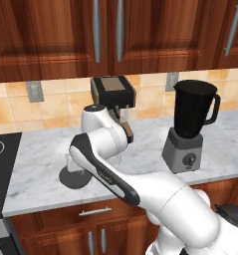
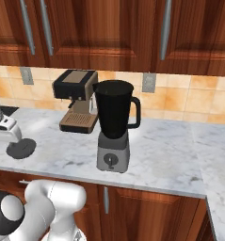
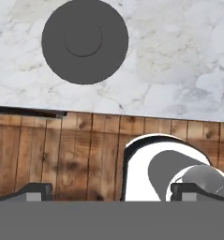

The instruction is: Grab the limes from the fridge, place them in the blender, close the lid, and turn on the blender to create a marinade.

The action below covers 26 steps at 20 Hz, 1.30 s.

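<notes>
The blender (image 1: 190,124) (image 2: 114,127), a black jar with its top uncovered on a grey base with one knob, stands on the marble counter. The lid (image 3: 85,41) (image 2: 20,148) (image 1: 74,178), a flat dark-grey disc, lies on the counter left of the blender, partly behind my arm in the left base view. My gripper (image 3: 111,193) (image 2: 5,134) hangs above the counter's front edge, just short of the lid, open with nothing between its fingertips (image 3: 34,191). The limes and the fridge are out of view. The jar's dark wall hides its inside.
A brown-and-black coffee machine (image 1: 113,94) (image 2: 76,101) stands against the tiled wall behind the lid. A black cooktop (image 1: 1,169) borders the counter on the left. Wooden cabinets hang above, and wooden cabinet fronts (image 3: 57,150) run below the counter edge.
</notes>
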Tool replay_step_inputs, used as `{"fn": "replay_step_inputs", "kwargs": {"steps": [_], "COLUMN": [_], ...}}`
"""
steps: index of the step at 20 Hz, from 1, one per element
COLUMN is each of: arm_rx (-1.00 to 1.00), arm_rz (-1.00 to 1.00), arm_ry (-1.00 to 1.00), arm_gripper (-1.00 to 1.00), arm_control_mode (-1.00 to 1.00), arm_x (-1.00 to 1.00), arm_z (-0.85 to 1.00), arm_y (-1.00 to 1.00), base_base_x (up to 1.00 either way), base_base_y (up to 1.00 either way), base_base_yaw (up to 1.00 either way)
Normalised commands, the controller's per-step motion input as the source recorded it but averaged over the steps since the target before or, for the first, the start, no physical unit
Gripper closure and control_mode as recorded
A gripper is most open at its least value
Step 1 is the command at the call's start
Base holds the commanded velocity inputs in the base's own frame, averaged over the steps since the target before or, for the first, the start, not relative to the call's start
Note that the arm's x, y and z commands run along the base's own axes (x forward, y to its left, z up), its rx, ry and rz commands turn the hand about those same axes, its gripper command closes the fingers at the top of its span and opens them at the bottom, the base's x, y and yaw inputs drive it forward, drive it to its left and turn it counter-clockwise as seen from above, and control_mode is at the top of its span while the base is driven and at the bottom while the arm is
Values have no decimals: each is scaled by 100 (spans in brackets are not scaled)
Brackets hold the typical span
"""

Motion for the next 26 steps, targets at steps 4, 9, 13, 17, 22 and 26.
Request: {"fn": "replay_step_inputs", "kwargs": {"steps": [4, 9, 13, 17, 22, 26], "arm_rx": [0, 0, 0, 0, 0, 0], "arm_rz": [-2, -2, -6, -4, 0, -1], "arm_ry": [0, 4, 0, 0, 0, 0], "arm_gripper": [-100, -100, -100, -100, -100, -100], "arm_control_mode": [-100, -100, -100, -100, -100, -100], "arm_x": [50, 32, 27, 23, 30, 33], "arm_z": [-44, -25, -6, -21, -46, -19], "arm_y": [2, 11, 23, 22, 6, 9], "base_base_x": [0, 0, 0, 0, 0, 0], "base_base_y": [0, 0, 0, 0, 0, 0], "base_base_yaw": [0, 0, 0, 0, 0, 0]}}
